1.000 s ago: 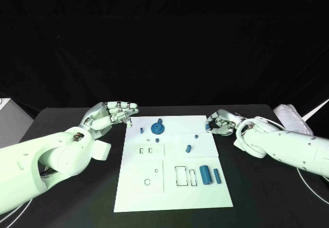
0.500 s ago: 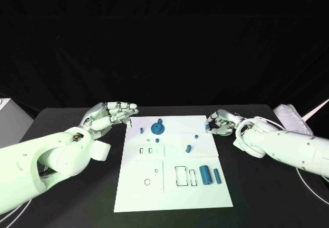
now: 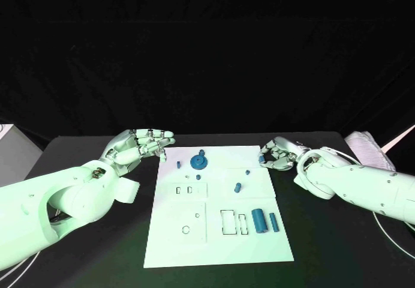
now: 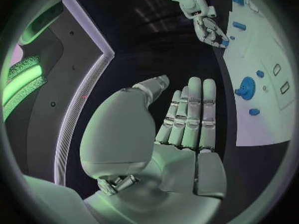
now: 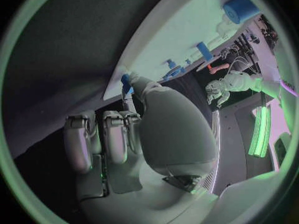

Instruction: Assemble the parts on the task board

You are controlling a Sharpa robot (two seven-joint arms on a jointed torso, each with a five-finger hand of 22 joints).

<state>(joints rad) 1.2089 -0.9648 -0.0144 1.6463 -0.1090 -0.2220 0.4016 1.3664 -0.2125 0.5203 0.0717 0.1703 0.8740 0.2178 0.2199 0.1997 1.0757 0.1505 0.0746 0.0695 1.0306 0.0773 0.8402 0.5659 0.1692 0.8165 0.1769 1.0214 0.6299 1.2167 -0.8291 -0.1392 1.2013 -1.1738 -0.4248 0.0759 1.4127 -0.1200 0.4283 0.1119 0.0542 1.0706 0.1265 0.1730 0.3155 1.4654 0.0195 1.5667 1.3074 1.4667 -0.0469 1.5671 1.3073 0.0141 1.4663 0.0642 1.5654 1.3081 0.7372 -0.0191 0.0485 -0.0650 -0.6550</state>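
Observation:
The white task board (image 3: 216, 240) lies in the middle of the black table. On it are a blue wheel (image 3: 200, 161) (image 4: 245, 88), a short oblong piece (image 3: 237, 188) and two blue cylinders (image 3: 259, 221) side by side near the front right. My right hand (image 3: 278, 153) (image 4: 209, 29) hovers at the board's far right corner and pinches a small blue part (image 5: 126, 83) between thumb and finger. My left hand (image 3: 141, 144) (image 4: 184, 129) is raised beside the board's far left corner, its fingers straight and together, holding nothing.
Several small blue pegs (image 3: 198, 177) dot the board's far half, and rectangular cut-outs (image 3: 227, 221) lie nearer me. A white box (image 3: 5, 141) stands at the table's left edge, a pale bundle (image 3: 367, 150) at its right.

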